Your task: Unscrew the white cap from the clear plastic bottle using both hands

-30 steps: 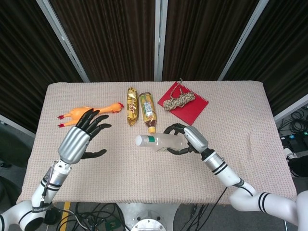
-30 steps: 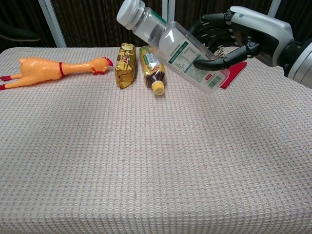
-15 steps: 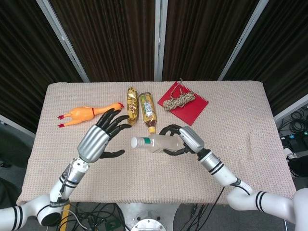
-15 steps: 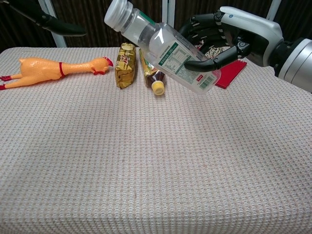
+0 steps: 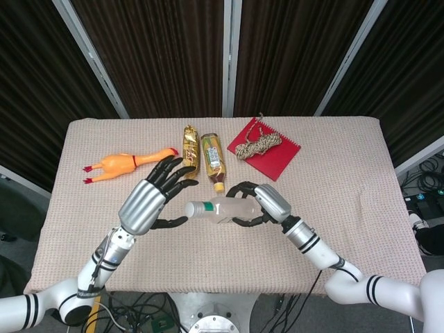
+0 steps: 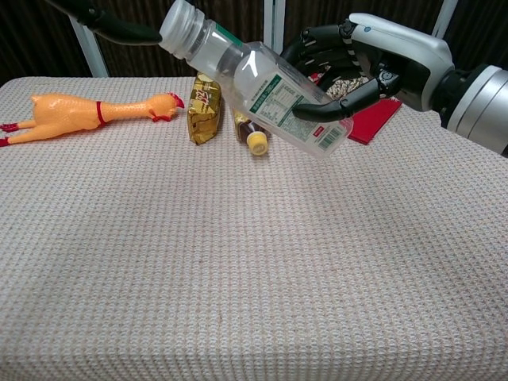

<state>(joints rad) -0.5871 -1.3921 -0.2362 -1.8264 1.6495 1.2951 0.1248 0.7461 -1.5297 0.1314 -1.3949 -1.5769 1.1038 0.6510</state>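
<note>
My right hand (image 5: 266, 202) (image 6: 379, 57) grips the clear plastic bottle (image 5: 222, 207) (image 6: 264, 85) around its lower body and holds it tilted above the table, neck pointing left. Its white cap (image 5: 191, 209) (image 6: 179, 23) sits at the left end. My left hand (image 5: 149, 200) hovers just left of the cap with its fingers spread, holding nothing. In the chest view only one dark fingertip (image 6: 119, 30) of that hand shows, close to the cap; I cannot tell whether it touches.
On the woven tablecloth (image 5: 361, 208) lie a rubber chicken (image 5: 125, 163) (image 6: 87, 109), a gold snack packet (image 5: 190, 152) (image 6: 203, 105), a brown tea bottle (image 5: 213, 160) (image 6: 252, 125), and a red notebook (image 5: 267, 152) with coiled rope (image 5: 257, 146).
My left hand has swept right across the table to the cap. My right hand has carried the bottle a little leftward toward it.
</note>
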